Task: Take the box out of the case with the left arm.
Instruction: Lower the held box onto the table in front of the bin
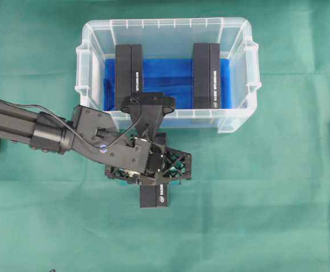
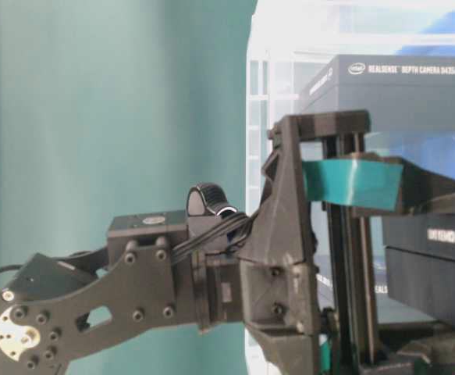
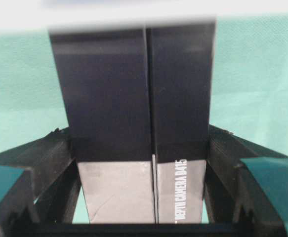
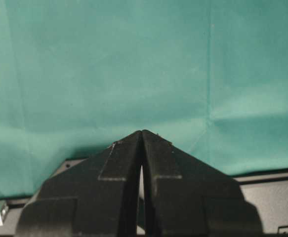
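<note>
Overhead: left gripper (image 1: 153, 177) grips box (image 1: 154, 195)

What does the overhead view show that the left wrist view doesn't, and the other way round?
Only the overhead view shows the clear case with two black boxes standing inside on its blue bottom, plus the left arm reaching in from the left. Only the left wrist view shows, close up, the teal pads at either side of the held box, and its white lettering. Both show the left pincer gripping a third black box over the green cloth, outside the case.
</note>
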Controlling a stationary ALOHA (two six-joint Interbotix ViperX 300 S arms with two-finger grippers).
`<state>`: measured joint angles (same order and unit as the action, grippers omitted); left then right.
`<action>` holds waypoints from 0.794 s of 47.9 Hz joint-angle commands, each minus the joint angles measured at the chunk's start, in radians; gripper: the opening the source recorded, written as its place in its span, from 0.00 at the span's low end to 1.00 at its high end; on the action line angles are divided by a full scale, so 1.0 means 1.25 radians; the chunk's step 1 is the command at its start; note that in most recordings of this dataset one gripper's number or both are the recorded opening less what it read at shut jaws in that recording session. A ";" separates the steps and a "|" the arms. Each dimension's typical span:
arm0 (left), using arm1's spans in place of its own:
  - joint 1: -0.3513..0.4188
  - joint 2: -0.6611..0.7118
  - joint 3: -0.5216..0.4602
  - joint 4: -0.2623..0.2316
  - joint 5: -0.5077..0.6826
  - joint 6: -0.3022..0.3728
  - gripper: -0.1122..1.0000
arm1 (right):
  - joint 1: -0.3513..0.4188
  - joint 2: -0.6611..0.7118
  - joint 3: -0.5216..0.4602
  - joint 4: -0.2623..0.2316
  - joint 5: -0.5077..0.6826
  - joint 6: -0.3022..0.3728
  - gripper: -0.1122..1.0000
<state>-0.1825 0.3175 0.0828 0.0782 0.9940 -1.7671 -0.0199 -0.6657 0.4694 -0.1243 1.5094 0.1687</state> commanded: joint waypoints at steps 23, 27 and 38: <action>0.004 -0.020 -0.010 -0.006 -0.022 -0.011 0.66 | -0.001 -0.001 -0.012 -0.001 -0.004 0.002 0.11; 0.001 -0.018 -0.010 -0.006 -0.022 0.004 0.83 | -0.001 -0.001 -0.012 -0.001 -0.005 0.002 0.11; -0.001 -0.020 -0.012 -0.006 -0.021 0.025 0.91 | -0.001 -0.001 -0.012 -0.001 -0.005 0.002 0.11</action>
<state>-0.1825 0.3175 0.0874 0.0706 0.9695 -1.7395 -0.0199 -0.6657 0.4694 -0.1243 1.5079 0.1703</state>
